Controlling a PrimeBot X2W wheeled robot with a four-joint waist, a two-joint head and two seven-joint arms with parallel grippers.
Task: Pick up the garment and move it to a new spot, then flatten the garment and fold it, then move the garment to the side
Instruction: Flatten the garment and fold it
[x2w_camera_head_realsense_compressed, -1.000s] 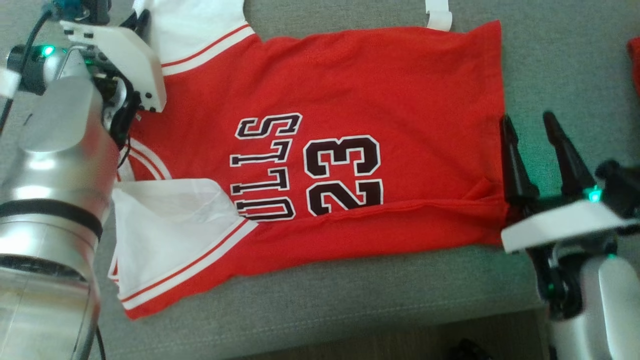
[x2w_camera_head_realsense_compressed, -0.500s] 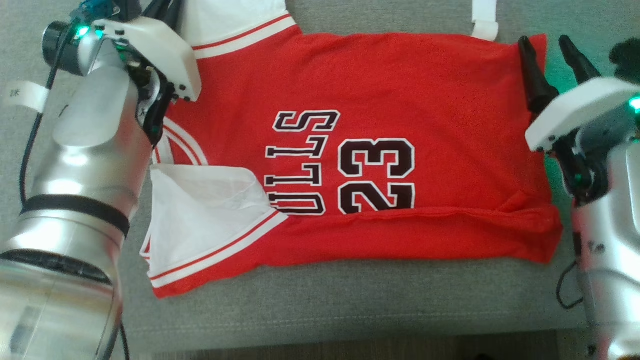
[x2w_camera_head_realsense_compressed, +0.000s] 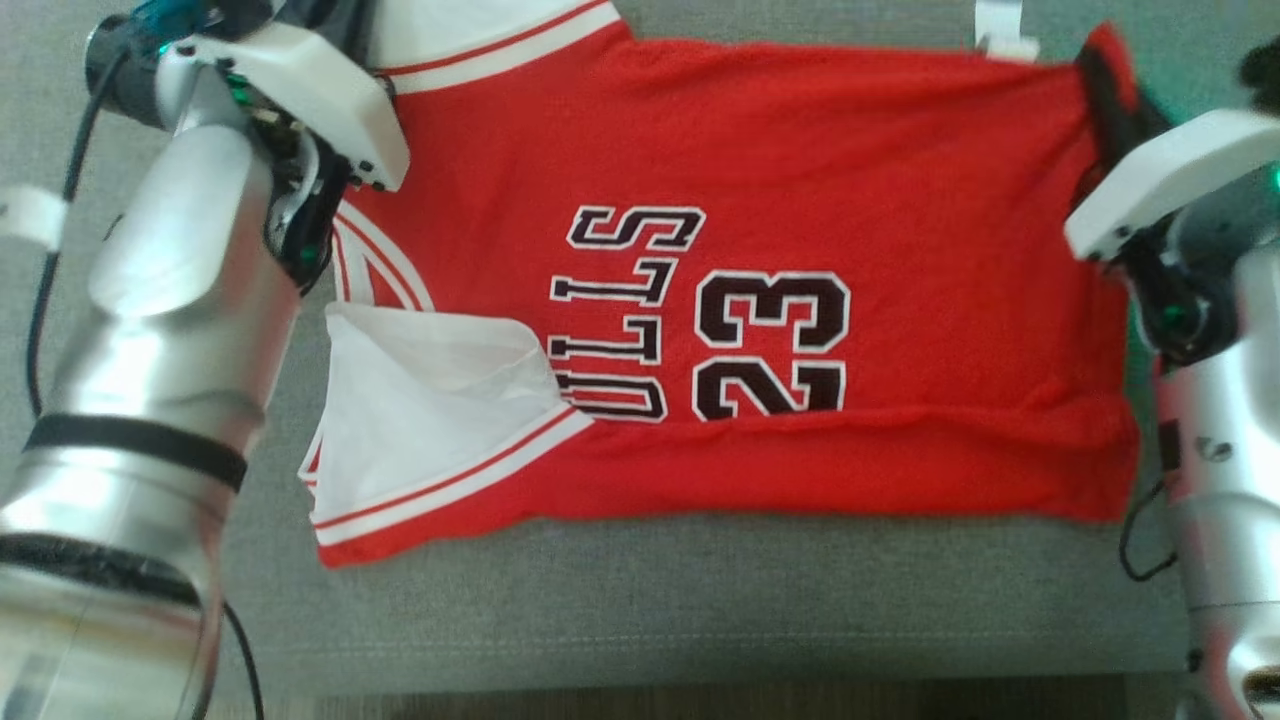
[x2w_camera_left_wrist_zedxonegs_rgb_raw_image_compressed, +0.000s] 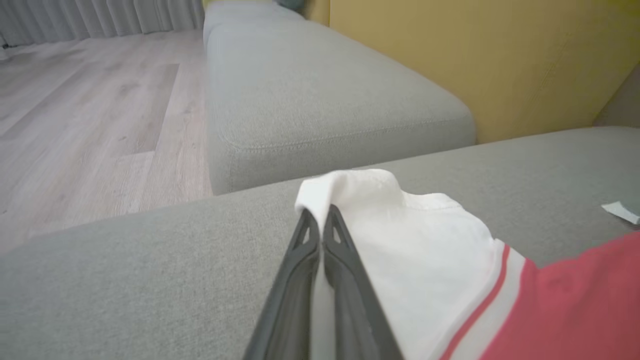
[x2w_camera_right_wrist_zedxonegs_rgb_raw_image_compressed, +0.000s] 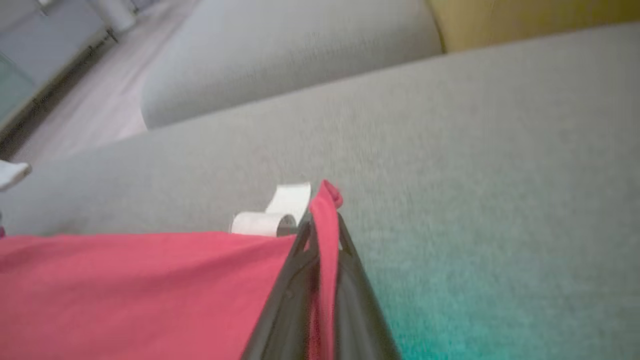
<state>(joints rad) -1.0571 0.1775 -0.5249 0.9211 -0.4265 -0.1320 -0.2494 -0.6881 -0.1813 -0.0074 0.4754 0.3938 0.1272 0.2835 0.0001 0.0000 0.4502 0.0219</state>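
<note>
garment (x2w_camera_head_realsense_compressed: 760, 150) pinched at both far corners

a red jersey with white sleeves and the number 23 lies spread on the grey sofa cushion (x2w_camera_head_realsense_compressed: 640, 610) — a fold ridge runs along its near side. the left tool (x2w_camera_left_wrist_zedxonegs_rgb_raw_image_compressed: 320, 217) is closed tight on the white sleeve (x2w_camera_left_wrist_zedxonegs_rgb_raw_image_compressed: 400, 235) at the far left corner. the right tool (x2w_camera_right_wrist_zedxonegs_rgb_raw_image_compressed: 324, 220) is closed on the red hem corner at the far right — cloth pinched between its fingers, just beside a curled white tag (x2w_camera_right_wrist_zedxonegs_rgb_raw_image_compressed: 265, 222).

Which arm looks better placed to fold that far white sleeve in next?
Probably left: the left gripper is shut on the white sleeve, while the right gripper pinches the red hem corner of the jersey.
</note>
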